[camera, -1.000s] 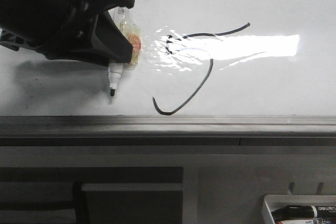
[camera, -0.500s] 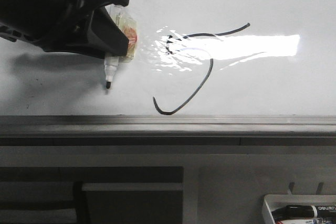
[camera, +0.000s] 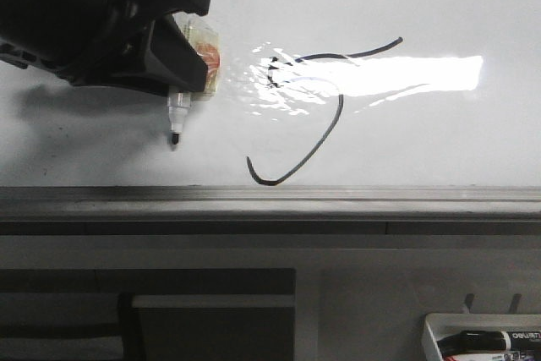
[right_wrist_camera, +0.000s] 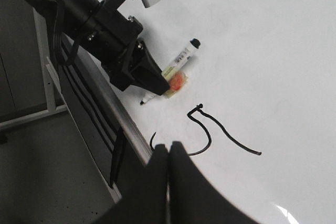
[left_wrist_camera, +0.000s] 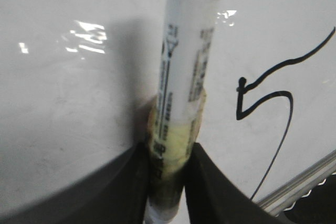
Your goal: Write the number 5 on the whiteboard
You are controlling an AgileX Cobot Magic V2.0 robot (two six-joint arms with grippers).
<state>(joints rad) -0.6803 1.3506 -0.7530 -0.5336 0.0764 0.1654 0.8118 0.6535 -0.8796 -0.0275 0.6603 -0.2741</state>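
Left gripper (camera: 182, 82) clamps marker (camera: 177, 120) beside finished number 5 (camera: 308, 116); tip near whiteboard (camera: 439, 6) risks stray mark. Right gripper (right_wrist_camera: 168, 153) closed, empty.

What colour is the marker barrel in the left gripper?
White with black print, on the cylindrical marker in the left gripper; clearest in left wrist view.

Front view faces the whiteboard (camera: 423, 6) squarely; both wrist views, nearer, share its number 5 (camera: 314, 116).

number 5 (camera: 304, 116): stem and upper curve washed out by glare in the front view
marker (left_wrist_camera: 181, 77): print too blurred to read; lower barrel hidden between left end effector (left_wrist_camera: 167, 182) fingers
tray (camera: 482, 336): cut off at the frame corner
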